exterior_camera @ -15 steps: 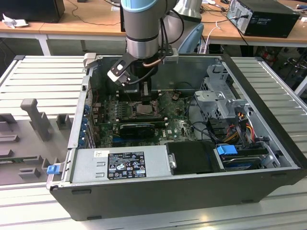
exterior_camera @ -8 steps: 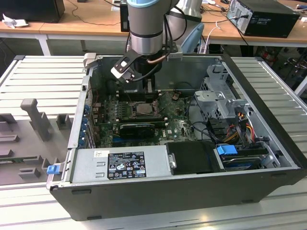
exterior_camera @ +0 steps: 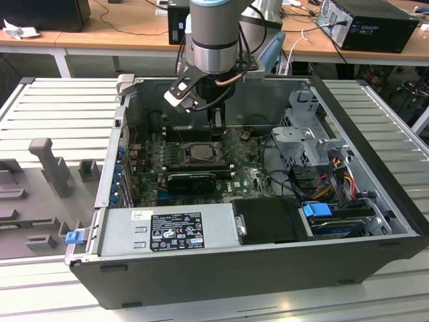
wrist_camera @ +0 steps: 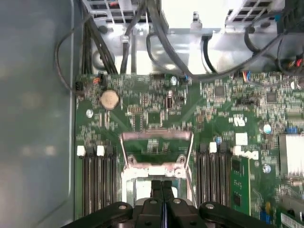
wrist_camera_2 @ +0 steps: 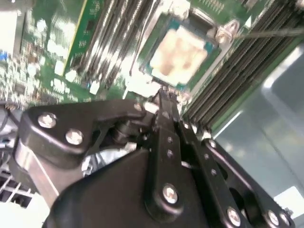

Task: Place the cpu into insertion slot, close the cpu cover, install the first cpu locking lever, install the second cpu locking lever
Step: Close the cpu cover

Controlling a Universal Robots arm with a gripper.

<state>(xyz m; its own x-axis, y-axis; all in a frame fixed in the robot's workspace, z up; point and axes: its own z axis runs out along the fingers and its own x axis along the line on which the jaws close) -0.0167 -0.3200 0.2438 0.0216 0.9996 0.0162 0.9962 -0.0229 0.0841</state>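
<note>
Jaws pressed together, gripping nothing, at the edge of the slot [exterior_camera: 184, 154]; cpu [wrist_camera_2: 183, 52] seated inside it.

The end effector [wrist_camera_2: 164, 95] hides one edge of the blurred insertion slot [wrist_camera_2: 142, 80].

Soft, even room light fills the exterior view, the case [exterior_camera: 268, 268] interior lying in mild shadow; in the second wrist view the cpu [wrist_camera_2: 183, 52] glares washed-out pale, and in the first wrist view the metal bay [wrist_camera: 180, 14] burns white beside the dimmer board [wrist_camera: 156, 97].
</note>
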